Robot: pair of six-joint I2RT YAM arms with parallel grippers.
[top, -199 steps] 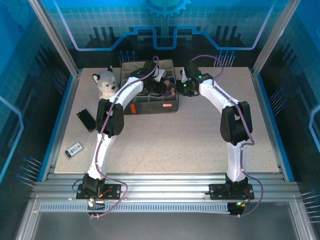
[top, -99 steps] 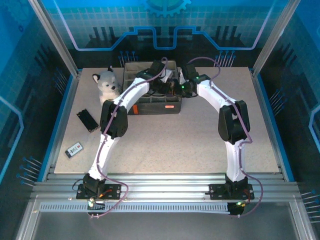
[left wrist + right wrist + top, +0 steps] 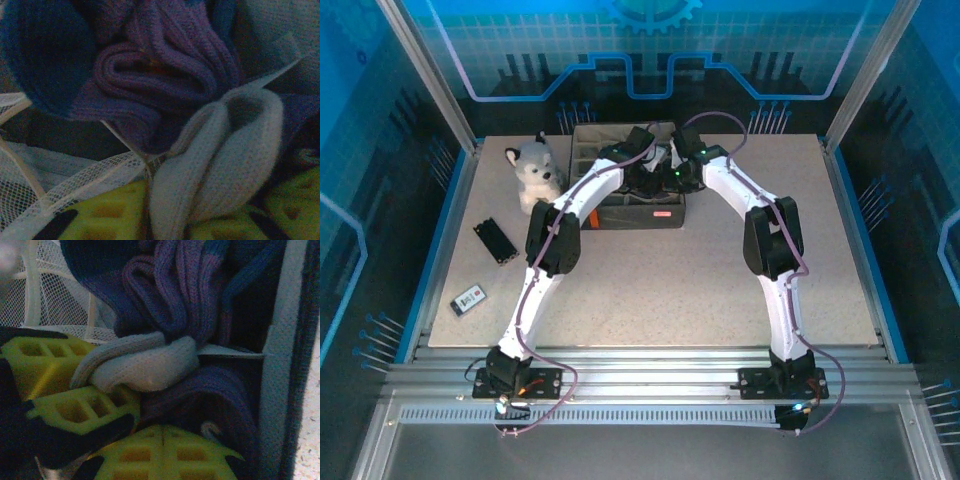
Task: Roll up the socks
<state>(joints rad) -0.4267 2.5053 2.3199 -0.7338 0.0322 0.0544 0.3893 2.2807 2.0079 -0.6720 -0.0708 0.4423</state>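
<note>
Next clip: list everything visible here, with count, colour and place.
socks: seemingly two, purple with navy and pale parts, bunched inside the organiser box
organiser box: one, grey with an orange tag, far middle of the table
mesh dividers: several, white, inside the box
plush husky: one, grey and white, left of the box
black bar: one, black, left side of the table
small device: one, white and black, near left corner
table: one, speckled beige
arms: two, white, reaching into the box
left gripper: one, yellow-green, at the pale sock part
right gripper: one, yellow-green, shut, beside the socks
</note>
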